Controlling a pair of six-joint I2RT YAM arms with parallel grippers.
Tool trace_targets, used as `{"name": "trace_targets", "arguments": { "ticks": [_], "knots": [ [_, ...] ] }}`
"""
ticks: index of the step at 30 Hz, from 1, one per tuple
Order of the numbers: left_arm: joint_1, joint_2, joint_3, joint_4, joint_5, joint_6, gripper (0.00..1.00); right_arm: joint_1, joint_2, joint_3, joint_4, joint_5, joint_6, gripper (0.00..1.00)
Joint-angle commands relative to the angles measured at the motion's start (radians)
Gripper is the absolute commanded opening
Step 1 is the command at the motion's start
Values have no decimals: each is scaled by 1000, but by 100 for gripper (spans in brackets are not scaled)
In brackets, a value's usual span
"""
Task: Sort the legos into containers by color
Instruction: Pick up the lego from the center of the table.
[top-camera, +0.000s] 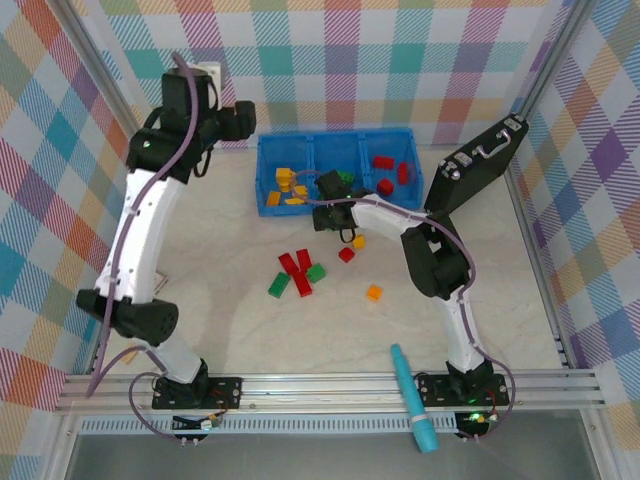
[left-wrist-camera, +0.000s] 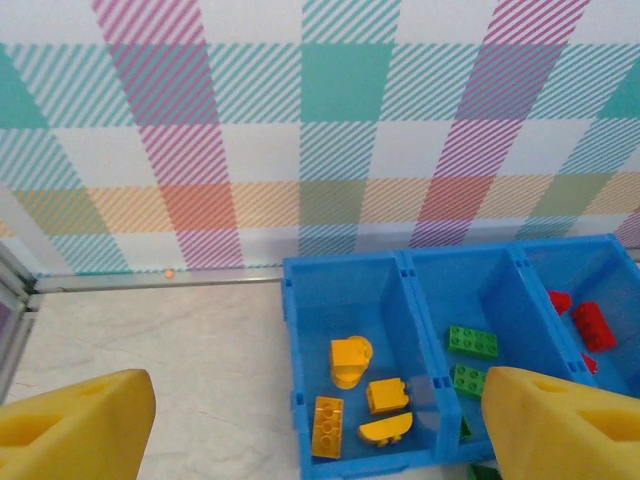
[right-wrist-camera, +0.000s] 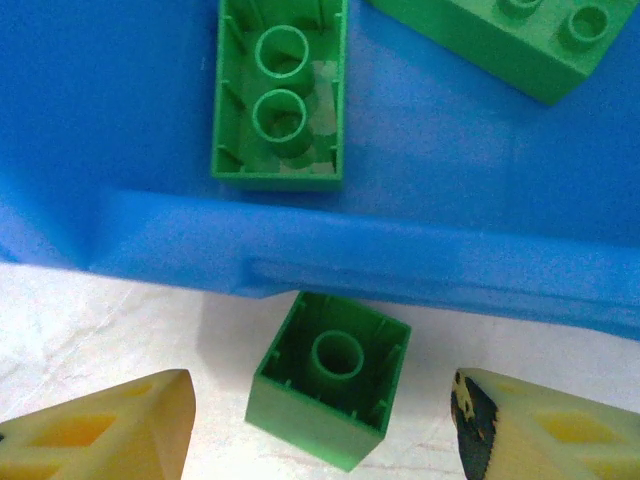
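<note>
Left gripper (left-wrist-camera: 318, 430): stood wide, empty; blue tray (left-wrist-camera: 345, 262) lay ahead.
Right gripper (right-wrist-camera: 325, 425): stood wide; green brick (right-wrist-camera: 330, 385) sat between fingers (right-wrist-camera: 100, 430), untouched.

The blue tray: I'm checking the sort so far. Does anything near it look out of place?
Yes. One small green brick lies upside down on the table, just outside the wall of the blue tray, not in a compartment. Inside, a second green brick also lies hollow side up.
</note>
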Motion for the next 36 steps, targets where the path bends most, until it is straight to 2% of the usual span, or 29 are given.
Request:
{"name": "trace_targets", "arguments": {
  "ticks": [1,7,12,19,21,25,29,36],
  "knots": [
    [15,-71,-45,-9,-21,38,85,3,28,69,-34,49,19,69],
    [16,-267,-137,-15,-20,72,89,3,76,120,-69,71,21,67],
    [16,-442,-230,29,-17,136,96,3,104,147,-99,81,31,63],
    [16,-588,-282,20,80,267,99,3,136,182,-142,90,40,55],
    [16,-613,-285,8,85,290,100,2,142,183,-151,93,41,52],
    [15,-648,-302,-4,87,325,100,3,141,179,-174,101,36,39],
    [16,-663,-331,0,51,349,100,3,81,125,-194,92,30,32],
    [16,-689,-416,13,34,373,100,3,-130,58,-276,102,-47,29]
  ]
}}
